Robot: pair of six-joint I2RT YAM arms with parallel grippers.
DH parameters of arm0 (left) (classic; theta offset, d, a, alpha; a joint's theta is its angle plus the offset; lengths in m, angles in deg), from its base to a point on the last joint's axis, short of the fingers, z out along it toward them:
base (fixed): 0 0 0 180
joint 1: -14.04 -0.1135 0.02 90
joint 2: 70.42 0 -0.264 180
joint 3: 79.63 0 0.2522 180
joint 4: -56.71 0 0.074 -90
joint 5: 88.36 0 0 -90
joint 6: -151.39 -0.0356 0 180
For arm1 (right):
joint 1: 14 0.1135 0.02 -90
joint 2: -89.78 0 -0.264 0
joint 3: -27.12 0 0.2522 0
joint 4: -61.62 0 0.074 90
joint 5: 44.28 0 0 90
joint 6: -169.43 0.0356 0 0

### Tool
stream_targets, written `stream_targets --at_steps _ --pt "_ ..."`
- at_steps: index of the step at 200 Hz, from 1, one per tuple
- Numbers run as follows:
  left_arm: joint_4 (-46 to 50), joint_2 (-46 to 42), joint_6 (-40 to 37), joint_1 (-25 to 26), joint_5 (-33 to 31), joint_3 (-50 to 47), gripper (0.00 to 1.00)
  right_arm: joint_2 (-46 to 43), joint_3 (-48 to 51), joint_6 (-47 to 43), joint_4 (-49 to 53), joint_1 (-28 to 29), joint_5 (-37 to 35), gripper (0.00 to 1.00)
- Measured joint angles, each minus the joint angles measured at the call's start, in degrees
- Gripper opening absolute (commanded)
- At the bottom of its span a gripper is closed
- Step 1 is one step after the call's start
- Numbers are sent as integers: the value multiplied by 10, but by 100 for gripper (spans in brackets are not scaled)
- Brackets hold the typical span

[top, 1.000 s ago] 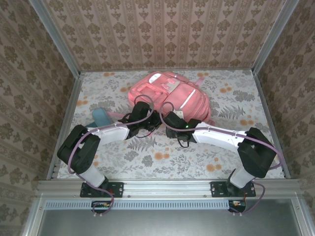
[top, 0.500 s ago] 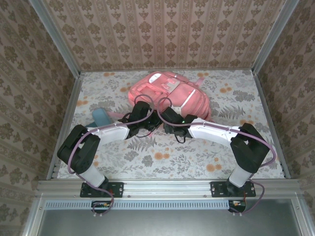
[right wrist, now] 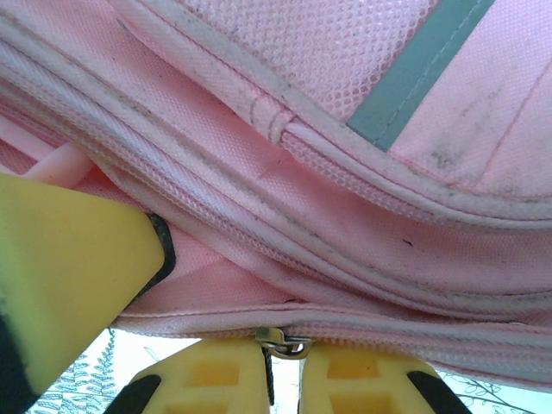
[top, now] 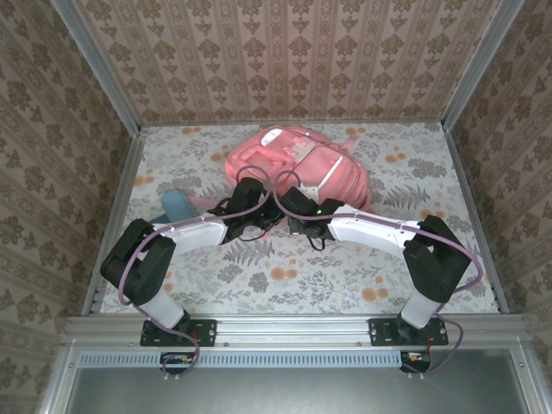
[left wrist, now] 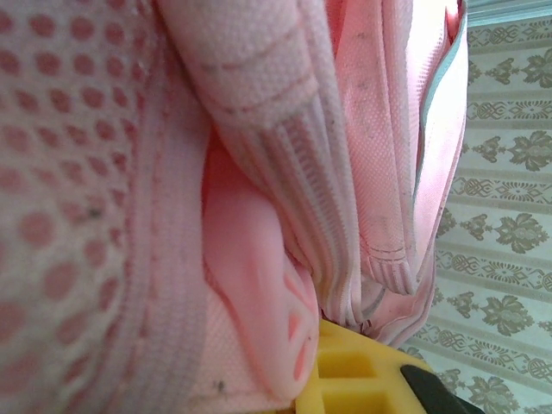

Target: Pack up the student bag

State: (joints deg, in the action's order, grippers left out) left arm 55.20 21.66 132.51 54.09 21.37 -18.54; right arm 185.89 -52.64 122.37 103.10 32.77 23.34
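The student bag (top: pixel 297 162), a soft pink backpack with a pale stripe, lies at the back middle of the table. Both grippers meet at its near edge. My left gripper (top: pixel 264 207) is shut on a fold of the bag's pink fabric; one yellow finger (left wrist: pixel 362 373) shows under the cloth. My right gripper (right wrist: pixel 283 369) is shut on the metal zipper pull (right wrist: pixel 281 340) of the bag's zip, its two yellow fingers side by side below the seam. In the right wrist view the left gripper's finger (right wrist: pixel 69 267) presses the fabric just left of the pull.
A small teal pencil case (top: pixel 178 205) lies behind the left arm. The floral tablecloth (top: pixel 285 276) is bare between the arm bases. Patterned walls close in the table at the back and both sides.
My right gripper has moved a little toward the bag's edge and closed on the zipper pull. The left gripper has kept its hold on the fabric.
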Motion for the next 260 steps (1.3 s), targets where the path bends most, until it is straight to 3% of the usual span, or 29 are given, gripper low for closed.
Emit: stream_targets --at_steps 74,95,118,155,209,260 --pt "32 -11 -4 -5 0 0 6 -132 112 -10 39 -49 -1 15" --pt "36 -12 -7 -7 0 0 7 -148 123 -25 50 -65 3 24" --pt "53 -12 -13 -13 0 0 7 -150 122 -71 54 -72 33 41" --pt "65 -12 -19 -16 -1 0 8 -150 120 -122 54 -72 63 47" --pt "67 -12 -20 -16 -1 0 8 -122 116 -160 49 -72 83 42" --pt "67 -12 -20 -17 0 0 8 -97 110 -170 19 -72 72 29"
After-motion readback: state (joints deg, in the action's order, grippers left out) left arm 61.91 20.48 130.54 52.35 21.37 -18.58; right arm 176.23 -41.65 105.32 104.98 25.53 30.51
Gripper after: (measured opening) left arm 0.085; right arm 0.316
